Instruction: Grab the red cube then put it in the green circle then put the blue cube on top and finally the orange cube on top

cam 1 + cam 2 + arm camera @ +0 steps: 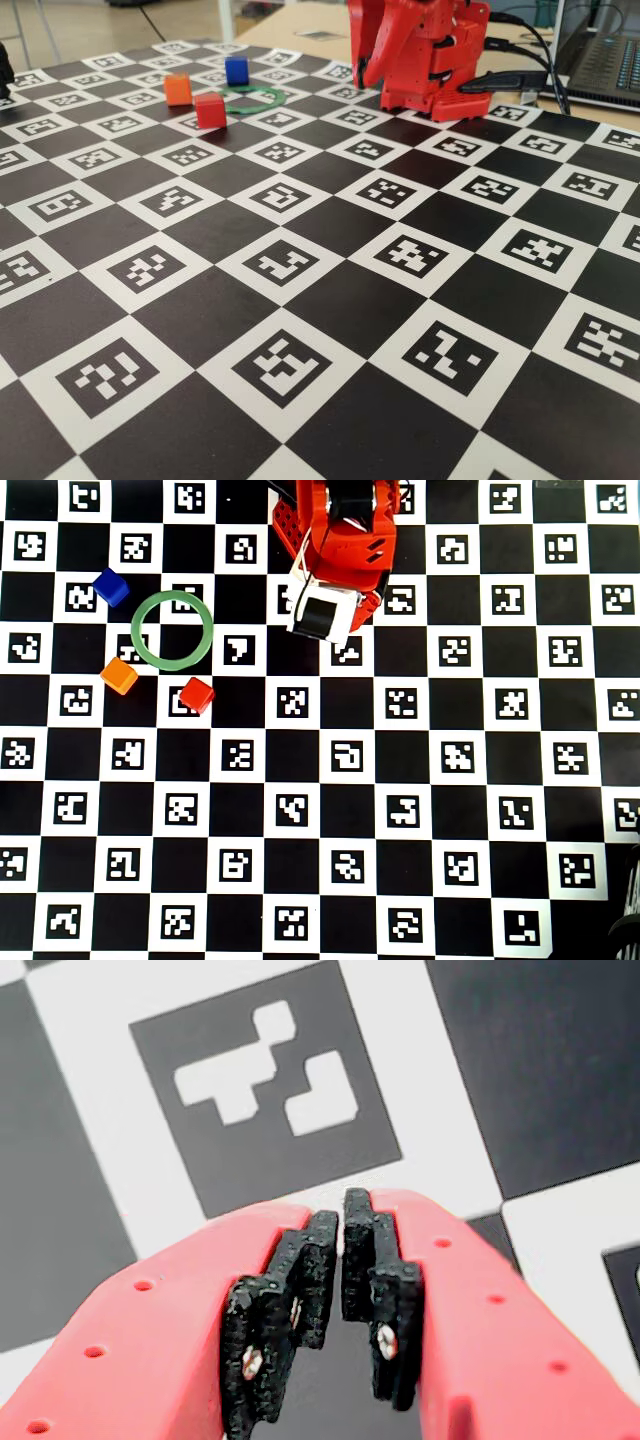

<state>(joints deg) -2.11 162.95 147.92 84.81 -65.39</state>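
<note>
Starting with nothing moved: small matte red cube [196,694] sitting just outside the thin flat green ring [172,630], below and right of it in the overhead view, deep-blue cube [110,586] up-left of the ring, bright-orange cube [119,676] down-left. Ring centre empty. Red arm [335,550] folded near its base, well apart from all three. Jaws [341,1260] nearly closed, only a slit between black pads [310,1280], gripping nothing, hanging over the checkered marker-printed surface [330,300]. Best to open wide first, swing across, drop squarely over the red cube, clear of the orange neighbour.
</note>
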